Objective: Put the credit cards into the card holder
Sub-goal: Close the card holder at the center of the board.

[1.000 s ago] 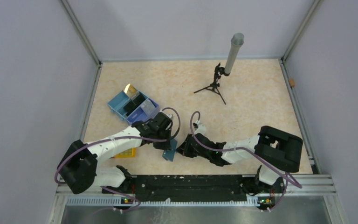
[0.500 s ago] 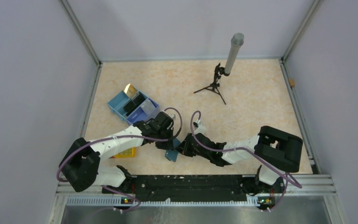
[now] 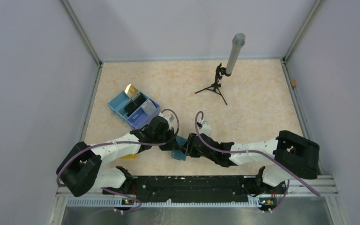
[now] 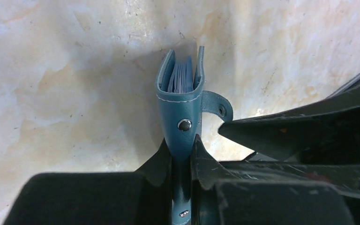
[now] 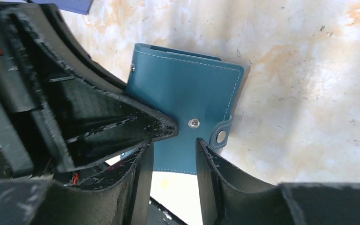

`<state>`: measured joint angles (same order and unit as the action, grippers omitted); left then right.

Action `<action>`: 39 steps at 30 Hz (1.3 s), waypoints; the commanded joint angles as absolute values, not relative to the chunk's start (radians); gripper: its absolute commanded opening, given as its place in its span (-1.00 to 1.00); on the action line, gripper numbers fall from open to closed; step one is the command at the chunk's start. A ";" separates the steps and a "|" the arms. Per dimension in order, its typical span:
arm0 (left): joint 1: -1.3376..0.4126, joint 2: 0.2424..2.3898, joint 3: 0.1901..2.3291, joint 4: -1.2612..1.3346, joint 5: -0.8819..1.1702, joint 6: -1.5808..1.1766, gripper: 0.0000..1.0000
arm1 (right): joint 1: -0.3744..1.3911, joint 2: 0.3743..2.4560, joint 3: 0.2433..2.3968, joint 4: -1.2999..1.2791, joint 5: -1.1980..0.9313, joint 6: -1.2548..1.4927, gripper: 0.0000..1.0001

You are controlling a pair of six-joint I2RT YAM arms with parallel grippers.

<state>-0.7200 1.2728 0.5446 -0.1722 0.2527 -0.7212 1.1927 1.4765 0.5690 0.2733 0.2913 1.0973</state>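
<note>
The teal card holder (image 4: 183,105) stands on edge on the table, folded. My left gripper (image 4: 183,143) is shut on its spine end. Pale blue leaves (image 4: 180,75) show between its covers, and its clasp strap (image 4: 218,108) hangs loose. In the right wrist view the card holder (image 5: 187,89) shows its flat face. My right gripper (image 5: 173,142) is open just short of the holder's lower edge, with nothing between its fingers. From above, the card holder (image 3: 180,151) sits between the left gripper (image 3: 171,145) and right gripper (image 3: 188,148). Gold (image 3: 131,89), black (image 3: 135,104) and silvery (image 3: 146,108) credit cards lie in the tray.
The blue partitioned tray (image 3: 118,104) sits at the left, just beyond the left arm. A yellow block (image 3: 129,155) peeks out under that arm. A small tripod with a grey cylinder (image 3: 227,70) stands at the back. Walls close in on three sides.
The right gripper has opened, having been shut before. The card holder and both grippers have shifted slightly to the right, and the right arm's elbow has swung right.
</note>
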 commanded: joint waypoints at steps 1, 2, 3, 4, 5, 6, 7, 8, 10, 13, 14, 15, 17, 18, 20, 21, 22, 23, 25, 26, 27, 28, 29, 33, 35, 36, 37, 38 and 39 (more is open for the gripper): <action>-0.685 1.336 0.455 -0.153 0.229 -0.712 -0.88 | 1.206 1.399 0.576 0.177 0.345 1.074 -0.22; -0.680 1.341 0.450 -0.143 0.241 -0.715 -0.84 | 1.207 1.399 0.582 0.164 0.340 1.072 -0.22; -0.676 1.345 0.448 -0.137 0.250 -0.715 -0.81 | 1.206 1.400 0.581 0.165 0.327 1.071 -0.23; -0.672 1.348 0.447 -0.134 0.255 -0.716 -0.76 | 1.207 1.403 0.579 0.169 0.316 1.077 -0.27; -0.669 1.350 0.447 -0.134 0.260 -0.717 -0.69 | 1.206 1.406 0.577 0.169 0.308 1.089 -0.28; -0.665 1.350 0.447 -0.133 0.261 -0.720 -0.61 | 1.206 1.412 0.577 0.160 0.303 1.102 -0.28; -0.661 1.348 0.447 -0.133 0.264 -0.721 -0.55 | 1.208 1.419 0.578 0.149 0.300 1.117 -0.28; -0.659 1.346 0.446 -0.135 0.264 -0.723 -0.49 | 1.210 1.424 0.578 0.145 0.299 1.125 -0.28; -0.657 1.338 0.446 -0.140 0.261 -0.726 -0.35 | 1.210 1.436 0.573 0.152 0.297 1.131 -0.26; -0.654 1.330 0.447 -0.149 0.261 -0.727 -0.18 | 1.210 1.458 0.586 0.149 0.302 1.140 -0.22; -0.654 1.327 0.449 -0.155 0.262 -0.727 -0.17 | 1.211 1.468 0.593 0.147 0.299 1.141 -0.20; -0.654 1.325 0.449 -0.157 0.263 -0.727 -0.16 | 1.211 1.478 0.602 0.145 0.296 1.140 -0.19; -0.653 1.324 0.452 -0.160 0.266 -0.729 -0.13 | 1.212 1.498 0.619 0.131 0.292 1.141 -0.17; -0.652 1.322 0.453 -0.162 0.268 -0.730 -0.11 | 1.211 1.506 0.624 0.128 0.292 1.141 -0.16; -0.652 1.319 0.455 -0.163 0.274 -0.733 -0.09 | 1.210 1.516 0.631 0.130 0.289 1.139 -0.17; -0.652 1.318 0.456 -0.163 0.276 -0.735 -0.08 | 1.211 1.519 0.634 0.133 0.287 1.138 -0.20; -0.652 1.319 0.455 -0.163 0.279 -0.736 -0.06 | 1.211 1.522 0.637 0.135 0.286 1.137 -0.22; -0.653 1.319 0.456 -0.160 0.285 -0.738 -0.03 | 1.211 1.525 0.642 0.135 0.284 1.134 -0.24; -0.652 1.316 0.456 -0.156 0.297 -0.742 -0.01 | 1.211 1.528 0.651 0.137 0.281 1.128 -0.28; -0.653 1.314 0.454 -0.153 0.303 -0.744 -0.01 | 1.211 1.534 0.656 0.141 0.279 1.126 -0.30; -0.652 1.312 0.454 -0.153 0.306 -0.746 -0.01 | 1.211 1.537 0.659 0.142 0.277 1.126 -0.31; -0.653 1.310 0.455 -0.152 0.311 -0.747 -0.01 | 1.211 1.543 0.664 0.143 0.273 1.125 -0.33; -0.652 1.308 0.456 -0.152 0.316 -0.749 0.00 | 1.211 1.547 0.670 0.143 0.271 1.124 -0.36; -0.652 1.299 0.453 -0.142 0.342 -0.761 -0.01 | 1.211 1.566 0.703 0.134 0.263 1.109 -0.42; -0.653 1.295 0.451 -0.135 0.356 -0.769 -0.01 | 1.211 1.573 0.719 0.124 0.263 1.103 -0.42; -0.652 1.293 0.451 -0.131 0.361 -0.771 -0.02 | 1.210 1.576 0.725 0.122 0.262 1.101 -0.43; -0.652 1.291 0.450 -0.129 0.365 -0.775 -0.03 | 1.211 1.579 0.728 0.121 0.263 1.101 -0.46; -0.652 1.288 0.449 -0.127 0.371 -0.777 -0.03 | 1.210 1.580 0.729 0.122 0.263 1.101 -0.47; -0.652 1.286 0.448 -0.125 0.377 -0.779 -0.04 | 1.210 1.580 0.730 0.125 0.262 1.101 -0.48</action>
